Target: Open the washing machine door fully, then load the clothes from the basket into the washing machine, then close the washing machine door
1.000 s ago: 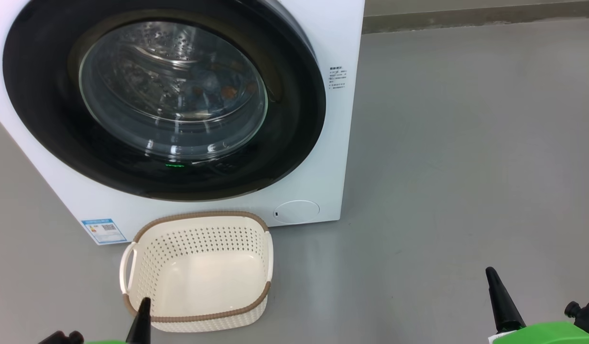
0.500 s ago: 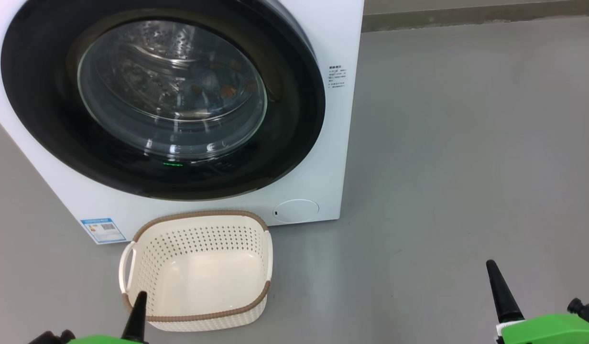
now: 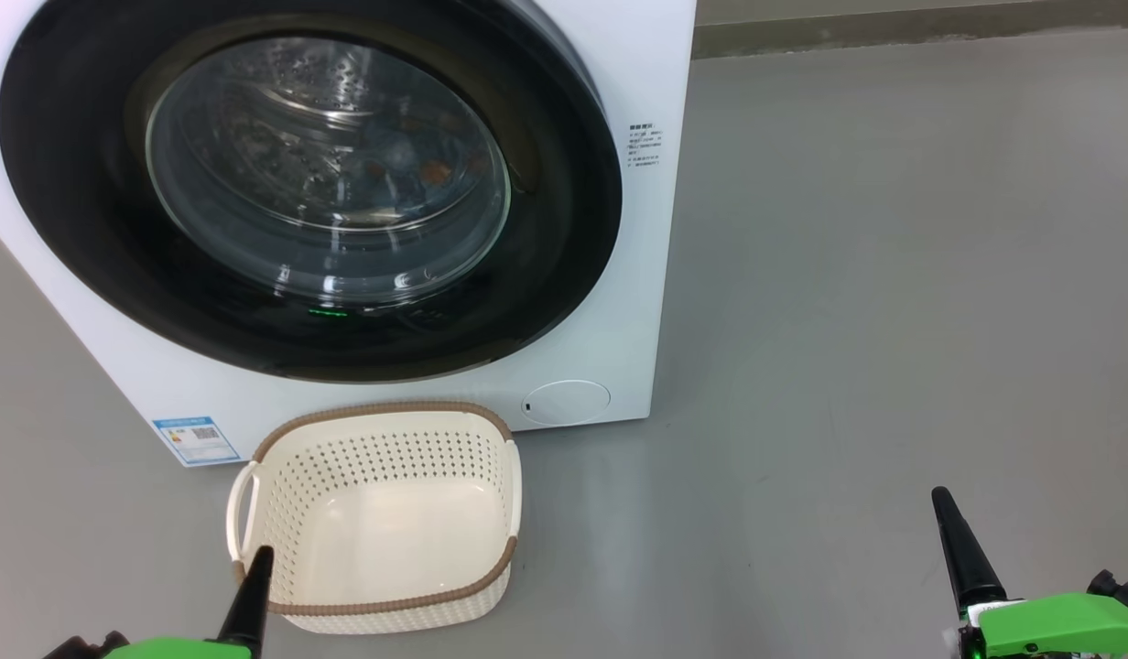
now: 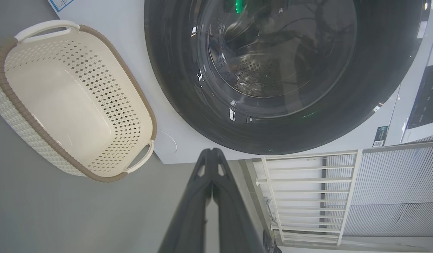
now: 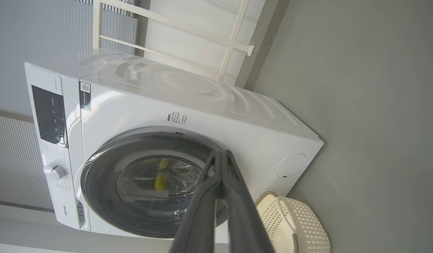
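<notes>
Facing glossy round door [image 3: 326, 174] and perforated basket [image 3: 381, 448], left gripper [image 4: 212, 152] and right gripper [image 5: 220, 152] each taper closed.

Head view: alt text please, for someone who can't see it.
The round black-rimmed glass door of the white washing machine is shut; the small cream perforated basket before it is empty. Left gripper and right gripper, both shut, point forward.

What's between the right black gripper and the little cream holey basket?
Only bare grey floor, in the head view, separates the shut right gripper from the cream perforated plastic basket.
</notes>
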